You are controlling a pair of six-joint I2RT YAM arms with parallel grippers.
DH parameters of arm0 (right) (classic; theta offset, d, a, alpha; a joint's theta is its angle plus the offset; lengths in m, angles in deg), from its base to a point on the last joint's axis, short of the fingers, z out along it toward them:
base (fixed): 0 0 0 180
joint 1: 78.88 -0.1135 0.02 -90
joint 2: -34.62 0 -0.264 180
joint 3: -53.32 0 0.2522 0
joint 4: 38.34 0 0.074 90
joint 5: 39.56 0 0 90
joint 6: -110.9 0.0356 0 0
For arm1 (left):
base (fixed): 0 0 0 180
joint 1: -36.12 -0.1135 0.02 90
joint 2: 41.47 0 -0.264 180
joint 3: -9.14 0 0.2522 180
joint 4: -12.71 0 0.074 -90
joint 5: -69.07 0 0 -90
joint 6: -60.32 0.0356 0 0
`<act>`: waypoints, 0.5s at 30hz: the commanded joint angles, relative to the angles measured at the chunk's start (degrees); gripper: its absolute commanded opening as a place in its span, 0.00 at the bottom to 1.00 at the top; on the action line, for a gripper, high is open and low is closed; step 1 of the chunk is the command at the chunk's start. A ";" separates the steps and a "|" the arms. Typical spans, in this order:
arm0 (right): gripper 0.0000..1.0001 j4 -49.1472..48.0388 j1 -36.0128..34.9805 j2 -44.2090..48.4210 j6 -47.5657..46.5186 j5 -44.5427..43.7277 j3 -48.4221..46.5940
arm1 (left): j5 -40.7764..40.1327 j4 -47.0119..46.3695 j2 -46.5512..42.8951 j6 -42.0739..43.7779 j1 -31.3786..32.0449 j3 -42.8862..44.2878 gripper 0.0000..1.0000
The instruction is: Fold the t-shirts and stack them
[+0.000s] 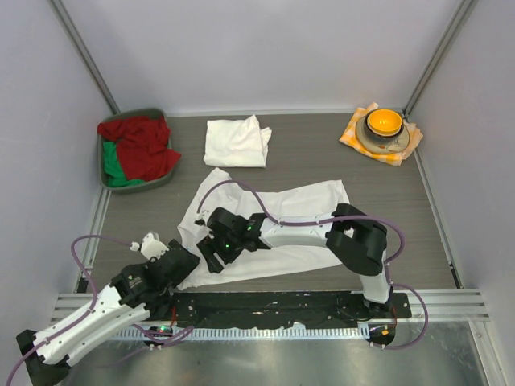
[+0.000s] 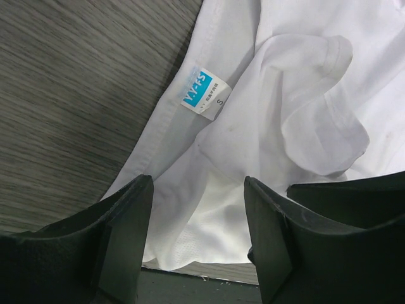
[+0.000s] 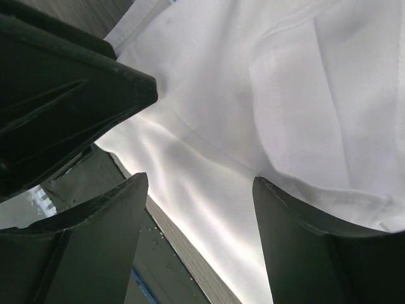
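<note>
Your left end effector hangs with fingers parted wide and nothing between them, over the collar of a rumpled white t-shirt. It is thin, soft cotton, with the blue-white neck label showing. Right end effector is likewise spread and empty, above the shirt's smoother edge by the grey wood-grain counter's near side. Second t-shirt lies folded roughly square, far side.

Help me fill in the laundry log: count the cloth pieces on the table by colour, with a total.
White: 2, the folded t-shirt and the spread t-shirt
Red: 1, the red cloth, one heap as far as can be told
Green: 1, the green cloth
Orange-and-white: 1, the checked cloth
Total: 5
</note>
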 commanded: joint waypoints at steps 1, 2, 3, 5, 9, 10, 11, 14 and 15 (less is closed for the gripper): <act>0.73 -2.91 1.14 -0.84 -0.71 -4.10 -1.05 | -1.70 2.27 -0.47 -0.93 -0.20 0.03 0.63; 0.73 -3.35 1.40 -0.93 -0.63 -4.46 -0.96 | -1.79 2.27 -0.38 -0.93 -0.20 0.03 0.63; 0.73 -3.53 2.10 -1.19 -0.36 -4.63 -0.87 | -1.70 2.36 -0.38 -0.93 -0.20 0.03 0.63; 0.73 -4.05 2.90 -1.37 -0.10 -5.16 -0.69 | -1.70 2.36 -0.56 -0.93 -0.20 -0.06 0.63; 0.72 -5.99 4.39 -0.67 0.78 -6.57 0.27 | -1.44 2.10 -0.64 -0.93 -0.20 -0.41 0.63; 0.72 -6.43 4.92 -0.67 0.78 -6.74 0.53 | -1.35 2.18 -0.64 -0.93 -0.20 -0.41 0.63; 0.72 -6.86 5.18 -0.58 0.87 -6.92 0.54 | -1.26 2.10 -0.73 -0.93 -0.20 -0.41 0.63; 0.72 -7.22 6.24 -0.93 1.39 -8.59 0.36 | -1.44 2.10 -0.82 -0.67 -0.20 -0.15 0.63; 0.72 -7.39 6.59 -1.19 1.66 -9.11 0.27 | -1.61 2.09 -0.82 -0.66 -0.20 -0.06 0.63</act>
